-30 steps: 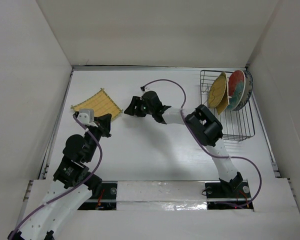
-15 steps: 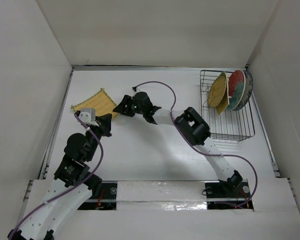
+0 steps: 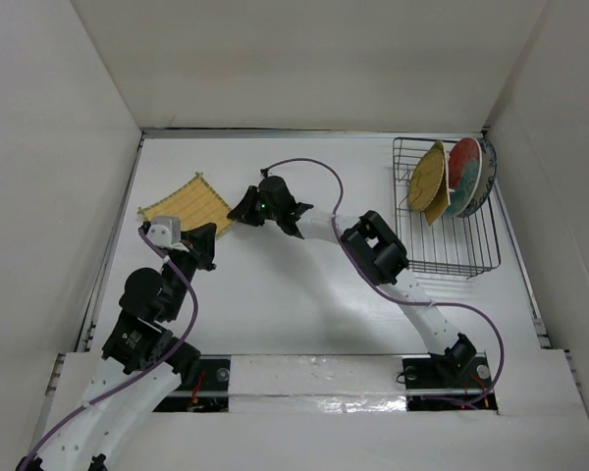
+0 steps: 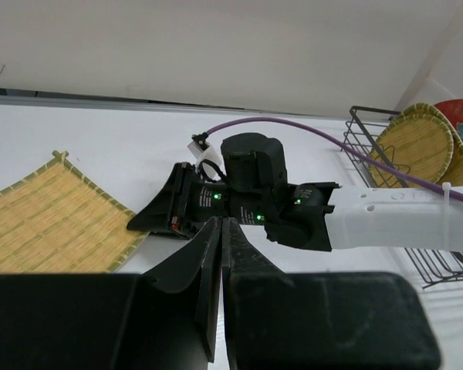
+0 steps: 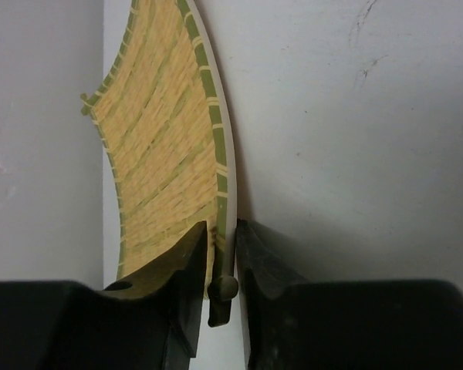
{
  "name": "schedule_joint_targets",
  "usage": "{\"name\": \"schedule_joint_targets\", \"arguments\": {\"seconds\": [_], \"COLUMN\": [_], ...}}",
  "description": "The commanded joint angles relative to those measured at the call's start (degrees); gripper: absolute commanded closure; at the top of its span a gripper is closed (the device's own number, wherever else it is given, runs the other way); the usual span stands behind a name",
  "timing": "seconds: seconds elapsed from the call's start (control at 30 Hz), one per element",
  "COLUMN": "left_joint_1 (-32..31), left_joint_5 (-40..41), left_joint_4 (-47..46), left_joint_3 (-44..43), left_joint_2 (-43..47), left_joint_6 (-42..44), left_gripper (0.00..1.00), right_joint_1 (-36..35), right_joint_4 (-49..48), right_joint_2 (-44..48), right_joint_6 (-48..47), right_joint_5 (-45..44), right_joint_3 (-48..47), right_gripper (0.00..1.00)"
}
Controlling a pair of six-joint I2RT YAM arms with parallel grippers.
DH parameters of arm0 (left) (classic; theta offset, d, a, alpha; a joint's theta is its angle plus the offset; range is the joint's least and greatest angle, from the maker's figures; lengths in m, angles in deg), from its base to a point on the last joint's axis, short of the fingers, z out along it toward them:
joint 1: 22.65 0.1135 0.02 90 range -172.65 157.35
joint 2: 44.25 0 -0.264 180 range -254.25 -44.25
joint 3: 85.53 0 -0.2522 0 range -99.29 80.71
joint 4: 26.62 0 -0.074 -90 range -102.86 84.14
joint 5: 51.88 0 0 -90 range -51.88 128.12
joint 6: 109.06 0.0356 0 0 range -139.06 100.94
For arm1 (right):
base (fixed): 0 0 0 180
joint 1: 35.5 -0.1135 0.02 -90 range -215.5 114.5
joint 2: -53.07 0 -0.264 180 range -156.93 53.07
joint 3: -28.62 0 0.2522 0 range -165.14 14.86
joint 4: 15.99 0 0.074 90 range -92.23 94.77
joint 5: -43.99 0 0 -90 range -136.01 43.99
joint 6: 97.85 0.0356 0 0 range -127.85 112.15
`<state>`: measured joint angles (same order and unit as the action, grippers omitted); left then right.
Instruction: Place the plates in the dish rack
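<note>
A square yellow bamboo plate (image 3: 189,203) lies flat at the back left of the table. My right gripper (image 3: 238,211) reaches across to its right corner. In the right wrist view the two jaws (image 5: 221,227) pinch the plate's rim (image 5: 162,154) between them. My left gripper (image 3: 204,235) is shut and empty, held high above and in front of the plate's near edge; its tips (image 4: 221,223) point at the right gripper. The dark wire dish rack (image 3: 461,257) stands at the back right. Upright in it are yellow bamboo plates (image 3: 427,182), the red-and-teal plate (image 3: 463,175) and the blue-and-white plate (image 3: 487,186).
White walls close in the table on the left, back and right. The right arm's forearm (image 3: 324,228) and purple cable (image 3: 319,162) stretch across the middle of the table. In the left wrist view the rack (image 4: 370,146) shows at the right edge.
My right gripper has moved left across the table to the square plate's right corner and now has its rim between the jaws. The left gripper has barely shifted.
</note>
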<state>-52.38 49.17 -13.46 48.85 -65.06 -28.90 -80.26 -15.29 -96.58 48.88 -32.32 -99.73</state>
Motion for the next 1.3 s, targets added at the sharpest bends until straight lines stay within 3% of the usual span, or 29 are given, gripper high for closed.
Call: {"name": "schedule_joint_targets", "arguments": {"seconds": [0.0, 0.07, 0.1, 0.3, 0.5, 0.67, 0.83, 0.93, 1.27], "left_joint_1": [0.3, 0.3, 0.3, 0.3, 0.3, 0.3, 0.3, 0.3, 0.3], "left_joint_5": [0.6, 0.2, 0.0, -0.5, -0.9, -1.7, -2.0, -2.4, -3.6], "left_joint_4": [-2.3, -2.2, -2.1, -2.2, -2.2, -2.4, -2.2, -1.9, -2.4], "left_joint_3": [-1.2, -1.2, -1.2, -1.4, -1.4, -1.4, -1.1, -1.4, -1.5], "left_joint_2": [1.5, 1.5, 1.4, 1.7, 2.9, 4.0, 5.3, 4.7, 4.8], "left_joint_6": [0.8, 0.7, 0.7, 0.5, 0.3, 0.1, -0.3, -0.9, -1.8], "left_gripper": [0.98, 0.98, 0.98, 0.98, 0.98, 0.98, 0.98, 0.96, 0.93], "right_joint_1": [-0.9, -1.0, -1.0, 0.6, 3.1, 4.8, 6.0, 6.7, 19.5], "right_joint_4": [1.8, 0.2, -2.2, -19.8, -27.3, -27.5, -22.5, -24.7, -25.6], "right_joint_2": [0.0, 1.4, 2.1, 12.7, 26.1, 38.2, 43.1, 45.0, 58.1], "right_joint_6": [-0.7, -0.6, 0.2, 2.9, 3.9, 3.7, 1.6, 3.6, 6.3], "right_joint_5": [-0.2, 0.2, 0.5, 4.1, 5.6, 2.0, 0.1, 0.5, 2.8], "right_joint_3": [-0.3, 1.9, 3.3, 18.5, 28.2, 33.8, 37.1, 39.9, 48.9], "right_gripper": [0.81, 0.90, 1.00, 1.00, 1.00, 1.00, 1.00, 1.00, 1.00]}}
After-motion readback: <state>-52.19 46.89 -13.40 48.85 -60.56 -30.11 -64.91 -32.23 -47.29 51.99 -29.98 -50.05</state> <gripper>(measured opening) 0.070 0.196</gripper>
